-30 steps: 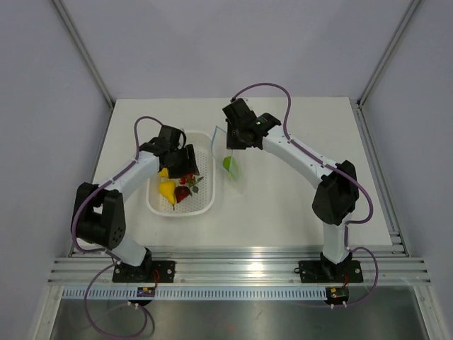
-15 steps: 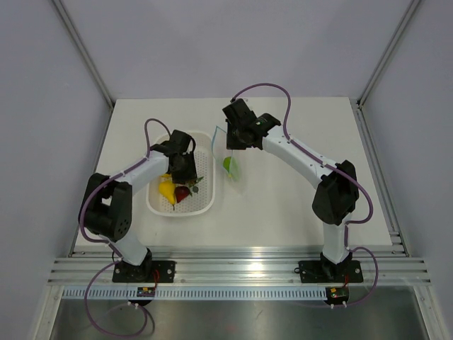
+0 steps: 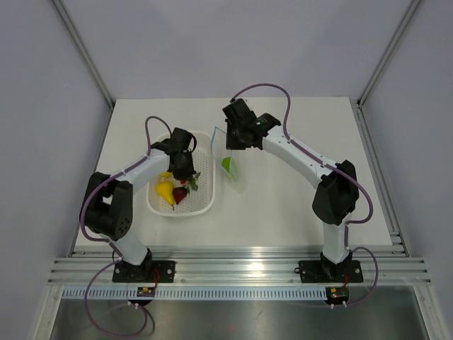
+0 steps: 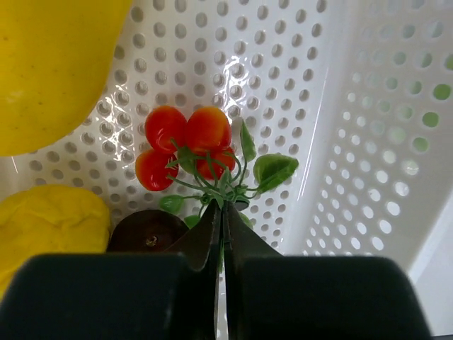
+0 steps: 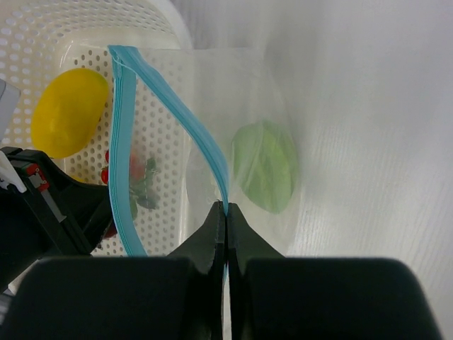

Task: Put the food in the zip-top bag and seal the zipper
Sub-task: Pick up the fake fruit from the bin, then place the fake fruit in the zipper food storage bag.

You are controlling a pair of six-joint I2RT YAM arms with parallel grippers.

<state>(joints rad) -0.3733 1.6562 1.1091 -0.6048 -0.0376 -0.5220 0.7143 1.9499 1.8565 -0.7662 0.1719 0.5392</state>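
Tabletop (image 3: 297, 205) white, walls (image 3: 226, 42) grey, zip-top bag (image 5: 233, 92) open

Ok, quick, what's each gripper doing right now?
Left gripper: shut on the berry cluster, pinching its green stems.
Right gripper: shut on the zip-top bag, pinching its blue zipper strip.

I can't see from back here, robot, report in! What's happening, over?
Left gripper shut on berry cluster stem, down in basket. Right gripper pinching zipper, bag mouth open. Green piece bagged. Basket wall between them.
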